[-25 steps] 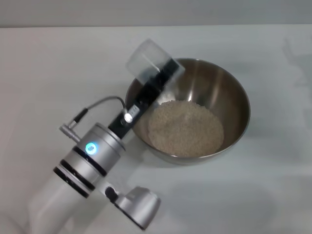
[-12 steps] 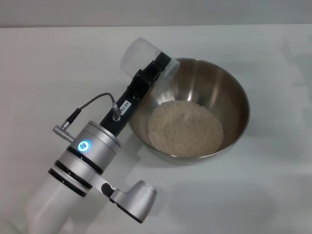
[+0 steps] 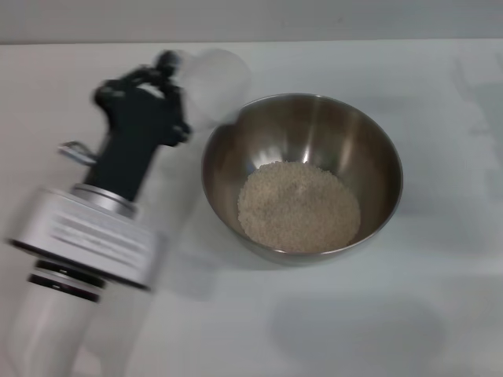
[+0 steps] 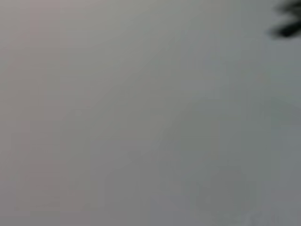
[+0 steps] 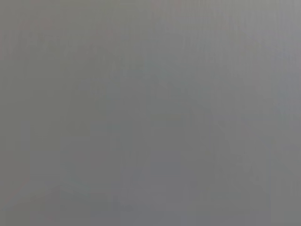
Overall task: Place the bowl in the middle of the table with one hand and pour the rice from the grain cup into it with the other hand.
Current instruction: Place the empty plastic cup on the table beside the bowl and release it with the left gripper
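The steel bowl point(image 3: 302, 177) stands in the middle of the white table point(image 3: 440, 314). A mound of pale rice point(image 3: 299, 206) lies in its bottom. My left gripper point(image 3: 177, 90) is shut on the translucent grain cup point(image 3: 214, 82) and holds it left of the bowl's far-left rim, away from the bowl. The cup looks empty. The left arm is blurred with motion. My right gripper is out of the head view. The right wrist view shows only plain grey surface; the left one also shows a dark blurred shape in its top-right corner.
The table's far edge point(image 3: 314, 41) runs along the top of the head view. A faint shadow point(image 3: 354, 330) lies on the table in front of the bowl.
My left arm has swung left and rolled back, carrying the grain cup off the bowl's rim to the left. The bowl and the rice have not moved.
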{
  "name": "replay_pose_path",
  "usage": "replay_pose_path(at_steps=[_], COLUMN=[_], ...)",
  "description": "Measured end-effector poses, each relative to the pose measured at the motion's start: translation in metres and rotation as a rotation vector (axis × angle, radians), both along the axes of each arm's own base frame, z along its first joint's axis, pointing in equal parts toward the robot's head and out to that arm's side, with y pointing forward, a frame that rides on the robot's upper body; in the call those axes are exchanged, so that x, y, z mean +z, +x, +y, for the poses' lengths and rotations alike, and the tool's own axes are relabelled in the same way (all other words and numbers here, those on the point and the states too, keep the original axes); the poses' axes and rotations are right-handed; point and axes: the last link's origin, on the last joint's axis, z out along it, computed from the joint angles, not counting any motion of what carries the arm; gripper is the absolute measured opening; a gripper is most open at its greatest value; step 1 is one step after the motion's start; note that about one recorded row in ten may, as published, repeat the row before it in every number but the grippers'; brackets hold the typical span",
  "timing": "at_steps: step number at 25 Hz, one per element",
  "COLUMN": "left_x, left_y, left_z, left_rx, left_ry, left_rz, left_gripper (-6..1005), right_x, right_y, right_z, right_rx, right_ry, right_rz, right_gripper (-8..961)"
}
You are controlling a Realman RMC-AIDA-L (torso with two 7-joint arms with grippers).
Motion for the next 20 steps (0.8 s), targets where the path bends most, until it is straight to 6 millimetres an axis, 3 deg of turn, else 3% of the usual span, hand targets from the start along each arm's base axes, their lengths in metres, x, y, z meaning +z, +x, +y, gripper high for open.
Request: replay_pose_path(at_steps=[1,2,8,14,20], left_x=[0.008,0.008,0.021,0.015,0.010], left_y=[-0.014,-0.014,-0.057,-0.084,-0.091], left_z=[0.006,0.006,0.019,0.026,0.029], left_rx=[0.076,0.076,0.255,0.408,0.458], left_ry=[-0.033,-0.033,-0.104,-0.174,-0.208], left_rz=[-0.164,-0.164,-0.443,-0.483,-0.469], left_gripper=[27,27,27,27,27], right_x=[0.000,0.000,0.000,-0.001,-0.001], right_y=[-0.001,-0.001,-0.008,-0.010,-0.011], right_z=[0.001,0.001,0.007,0.010,0.010], right_rx=[0.004,0.004,0.018,0.021,0.022], right_ry=[0.000,0.000,-0.005,-0.011,-0.011], right_rz=[0.000,0.000,-0.003,-0.006,-0.006], right_gripper=[733,733,733,733,734])
